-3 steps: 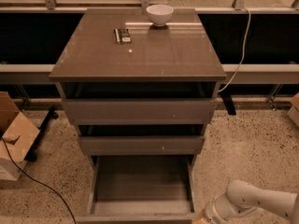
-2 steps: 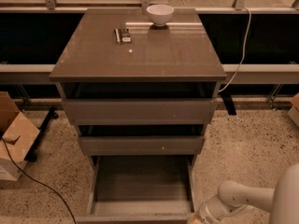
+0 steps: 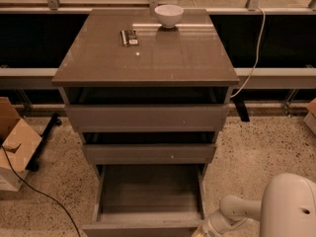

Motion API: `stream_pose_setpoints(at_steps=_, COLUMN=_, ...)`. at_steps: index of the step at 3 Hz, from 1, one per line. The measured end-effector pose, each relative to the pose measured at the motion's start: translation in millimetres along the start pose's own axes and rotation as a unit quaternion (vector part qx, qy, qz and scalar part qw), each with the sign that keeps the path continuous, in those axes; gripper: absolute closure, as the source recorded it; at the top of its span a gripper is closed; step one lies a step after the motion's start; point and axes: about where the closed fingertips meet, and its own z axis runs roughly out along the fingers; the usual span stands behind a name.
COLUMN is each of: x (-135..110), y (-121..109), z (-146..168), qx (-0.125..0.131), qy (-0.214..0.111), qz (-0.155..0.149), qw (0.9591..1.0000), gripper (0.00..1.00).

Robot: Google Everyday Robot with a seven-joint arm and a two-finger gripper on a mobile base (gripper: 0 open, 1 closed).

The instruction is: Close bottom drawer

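Observation:
The bottom drawer [image 3: 148, 194] of the grey-brown cabinet [image 3: 146, 58] is pulled far out, its wide grey tray interior showing empty and its flat front [image 3: 140, 228] at the bottom edge of the view. The middle drawer [image 3: 149, 153] and the top drawer [image 3: 147, 117] stand slightly out. My white arm [image 3: 237, 212] reaches in from the lower right toward the drawer's front right corner. My gripper lies at the frame's bottom edge and is partly in view.
A white bowl [image 3: 168, 15] and a small dark object [image 3: 129, 37] sit on the cabinet top. A cardboard box [image 3: 14, 144] and a black cable [image 3: 39, 194] lie on the speckled floor at left. A white cord [image 3: 253, 53] hangs at right.
My arm has come further into view at the lower right and moved left toward the drawer's front corner. The bottom drawer has moved in slightly.

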Motion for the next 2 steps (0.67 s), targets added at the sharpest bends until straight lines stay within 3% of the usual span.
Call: stream_pose_setpoints(at_steps=2, x=-2.0, y=-2.5, z=2.2, qx=0.010, qy=-0.004, qz=0.000, qw=0.9999, gripper=1.00)
